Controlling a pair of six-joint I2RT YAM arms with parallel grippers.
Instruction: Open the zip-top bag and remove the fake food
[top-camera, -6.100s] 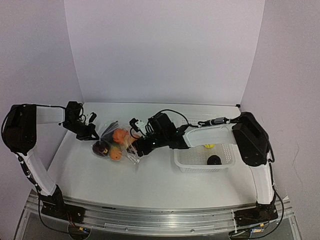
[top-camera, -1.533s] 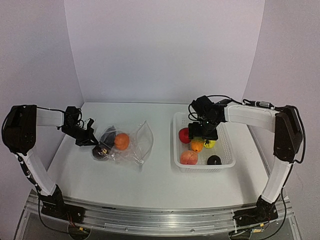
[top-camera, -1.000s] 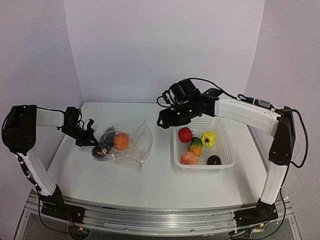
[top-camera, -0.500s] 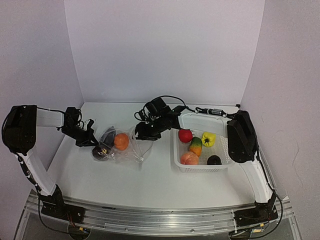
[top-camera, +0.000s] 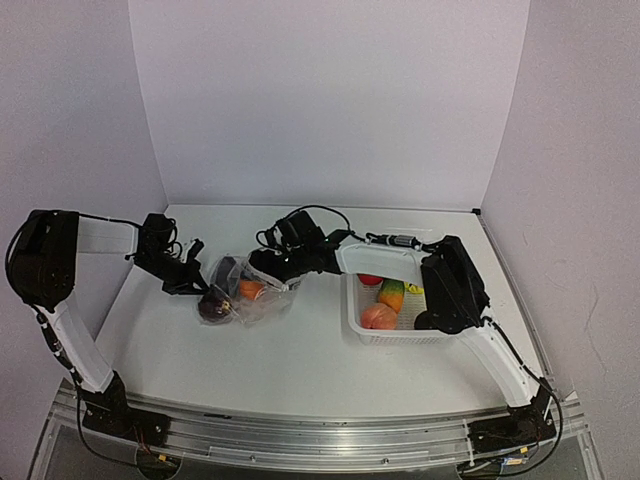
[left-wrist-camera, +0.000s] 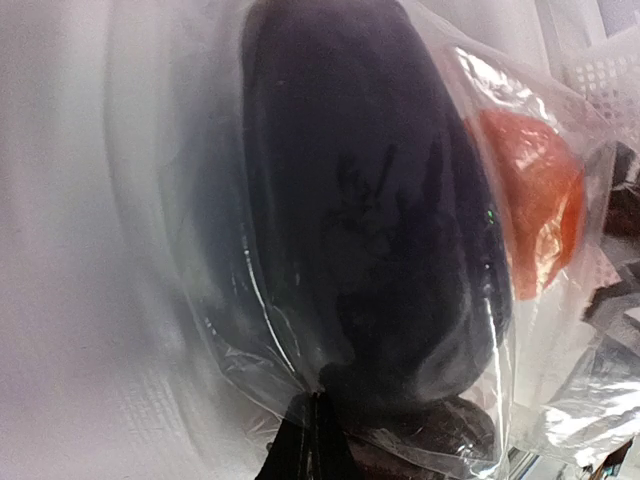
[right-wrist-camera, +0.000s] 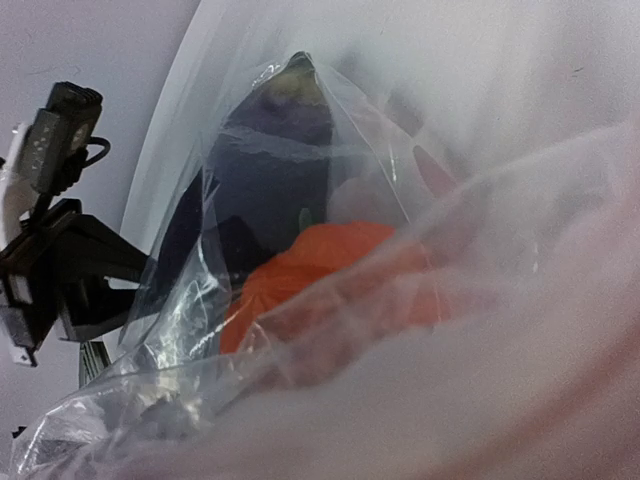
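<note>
Notes jaws clenched on the left gripper (top-camera: 188, 277), pinching film at the left edge of the zip-top bag (top-camera: 265, 302); cannot tell for the right gripper (top-camera: 264, 268), sunk in the bag's mouth. Finds bag left of centre on the table (top-camera: 300, 370), with fake food inside: orange piece (top-camera: 250, 290), dark purple piece (top-camera: 212, 308). Judges film limp and slippery, toys light and firm; recommends gripping a toy itself. Sees bare room toward the near edge; basket (top-camera: 400, 337) crowds the right

A white counter (top-camera: 300, 360) sits boxed by pale lilac walls (top-camera: 330, 100) at nine, twelve and three o'clock; a metal rail (top-camera: 320, 435) edges six o'clock.
</note>
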